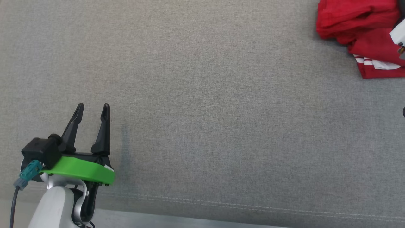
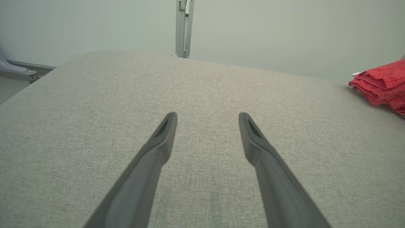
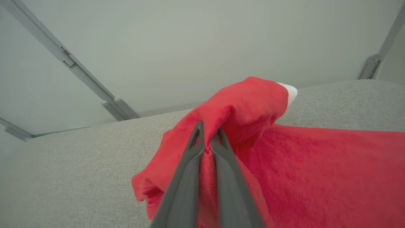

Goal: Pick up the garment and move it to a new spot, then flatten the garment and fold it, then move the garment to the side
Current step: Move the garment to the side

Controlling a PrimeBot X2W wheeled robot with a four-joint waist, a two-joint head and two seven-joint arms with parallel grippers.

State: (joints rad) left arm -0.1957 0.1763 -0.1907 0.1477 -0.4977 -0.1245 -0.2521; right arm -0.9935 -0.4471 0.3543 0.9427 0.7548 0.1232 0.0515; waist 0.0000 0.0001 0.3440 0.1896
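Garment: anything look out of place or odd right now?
No damage. The red garment lies crumpled, not flat, at the far right of the grey surface, cut off by the head view's edge. The right hand is shut on a raised fold; the left hand is open, apart.

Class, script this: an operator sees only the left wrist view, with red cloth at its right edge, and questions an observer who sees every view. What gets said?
Operator: Is anything holding the garment?
Observer: Yes. The right tool is shut on a raised fold of the garment.
Operator: Is the garment all red?
Observer: No. The head view shows white stripes along its near edge.
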